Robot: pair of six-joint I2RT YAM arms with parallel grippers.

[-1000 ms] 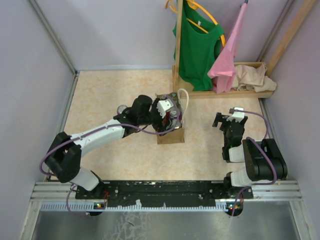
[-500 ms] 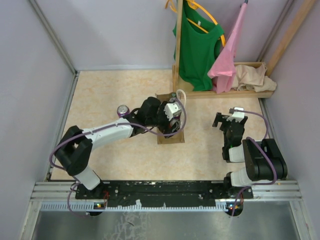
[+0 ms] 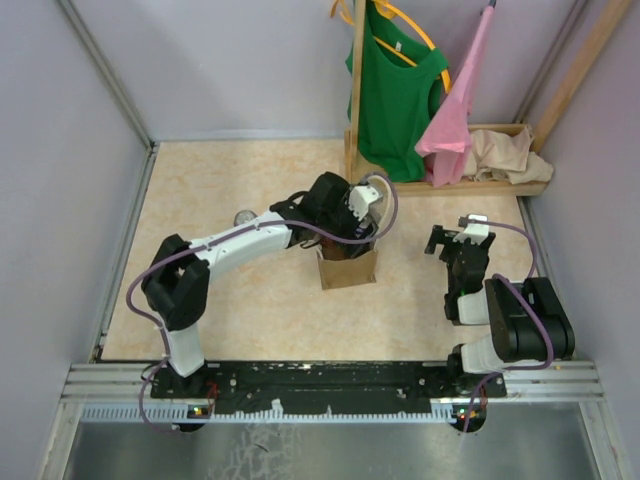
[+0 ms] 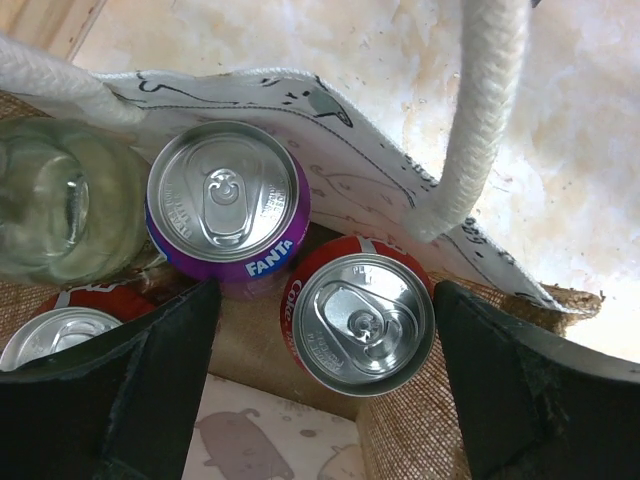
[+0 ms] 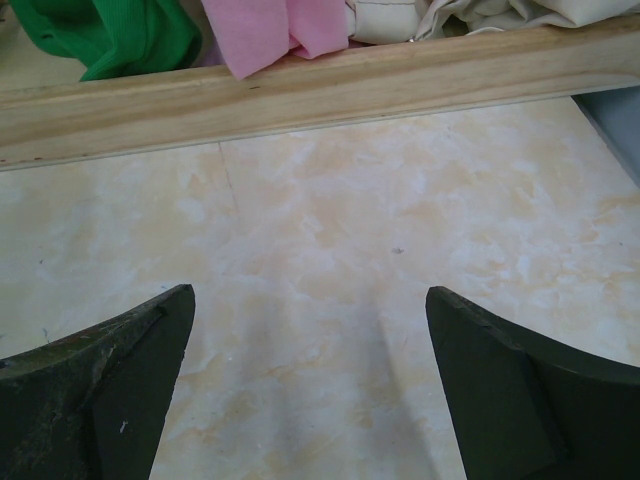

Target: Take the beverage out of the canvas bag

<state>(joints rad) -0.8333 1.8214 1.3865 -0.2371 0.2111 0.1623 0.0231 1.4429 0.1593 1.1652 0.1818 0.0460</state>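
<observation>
The tan canvas bag (image 3: 348, 268) stands mid-table, with a rope handle (image 4: 480, 120). The left wrist view looks down into it. Inside are a purple Fanta can (image 4: 228, 205), a red Coke can (image 4: 358, 318), a second red can (image 4: 55, 335) and a clear glass bottle (image 4: 55, 210). My left gripper (image 3: 362, 222) hangs over the bag's mouth, open. In its wrist view the gripper (image 4: 325, 300) has one finger on each side of the Coke can, apart from it. My right gripper (image 3: 452, 240) is open and empty over bare table (image 5: 308, 295).
A lone can (image 3: 243, 217) stands on the table left of the bag. A wooden rack (image 3: 450, 187) at the back holds a green shirt (image 3: 400, 90), a pink garment (image 3: 455, 120) and a beige cloth heap (image 3: 510, 152). Its base rail (image 5: 300, 90) lies ahead of my right gripper.
My left arm has swung right and farther out, bringing its gripper a little to the right over the bag's opening. The right arm has not moved.
</observation>
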